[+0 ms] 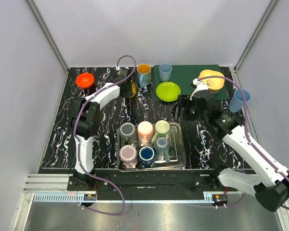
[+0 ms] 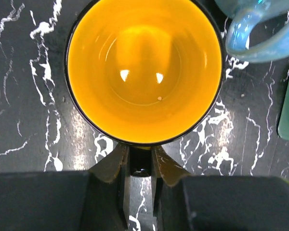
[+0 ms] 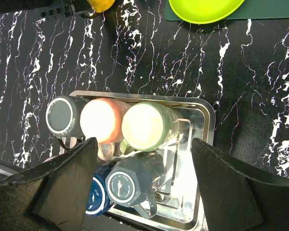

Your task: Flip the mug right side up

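Note:
A yellow mug with a black rim (image 2: 144, 72) stands upright on the dark marble table, mouth up. In the top view it stands at the back left (image 1: 130, 89). My left gripper (image 2: 140, 161) is shut on the mug's black handle, one finger on each side; it also shows in the top view (image 1: 124, 79). My right gripper (image 1: 183, 109) is open and empty, hovering right of centre. In its wrist view (image 3: 143, 149) the fingers stand wide apart above the tray of mugs.
A metal tray (image 1: 182, 139) holds several upside-down mugs, also in the right wrist view (image 3: 207, 115). A blue mug (image 1: 144, 73) stands close to the held mug; its handle (image 2: 253, 38) shows. Behind are an orange bowl (image 1: 85, 80), a green plate (image 1: 168, 91), a green mat (image 1: 192, 77) and blue cups (image 1: 165, 72).

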Robot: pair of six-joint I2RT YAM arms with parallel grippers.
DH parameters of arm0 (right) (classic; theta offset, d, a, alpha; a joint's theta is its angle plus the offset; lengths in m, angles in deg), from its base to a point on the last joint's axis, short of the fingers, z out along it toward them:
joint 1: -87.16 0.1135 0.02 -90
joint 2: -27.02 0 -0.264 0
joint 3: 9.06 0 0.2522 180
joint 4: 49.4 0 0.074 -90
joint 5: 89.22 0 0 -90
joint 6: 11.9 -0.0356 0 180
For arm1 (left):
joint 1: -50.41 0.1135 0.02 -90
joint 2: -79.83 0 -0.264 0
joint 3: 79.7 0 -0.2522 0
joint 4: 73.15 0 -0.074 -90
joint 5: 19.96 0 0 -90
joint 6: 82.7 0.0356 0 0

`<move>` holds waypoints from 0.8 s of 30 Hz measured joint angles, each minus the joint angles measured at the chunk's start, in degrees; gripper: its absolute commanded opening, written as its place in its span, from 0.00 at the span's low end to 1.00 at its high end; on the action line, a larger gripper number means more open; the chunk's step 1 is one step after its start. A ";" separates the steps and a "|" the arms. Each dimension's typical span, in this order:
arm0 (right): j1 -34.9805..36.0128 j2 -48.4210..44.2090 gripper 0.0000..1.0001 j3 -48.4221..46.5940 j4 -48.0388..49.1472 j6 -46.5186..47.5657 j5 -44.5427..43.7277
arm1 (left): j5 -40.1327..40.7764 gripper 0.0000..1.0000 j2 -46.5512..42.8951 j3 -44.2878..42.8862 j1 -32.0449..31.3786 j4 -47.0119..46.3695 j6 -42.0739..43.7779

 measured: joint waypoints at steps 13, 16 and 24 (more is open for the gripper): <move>0.00 1.62 0.84 0.83 0.15 0.04 -0.02 | 4.63 0.66 -0.35 -0.24 -0.04 -0.61 2.97; 0.00 2.34 0.82 1.90 0.28 0.46 0.66 | 5.64 0.69 -6.05 4.11 0.22 -0.52 2.78; 12.13 4.20 0.87 3.76 -4.39 4.61 2.69 | 6.03 0.70 -34.21 19.06 1.86 -2.16 0.13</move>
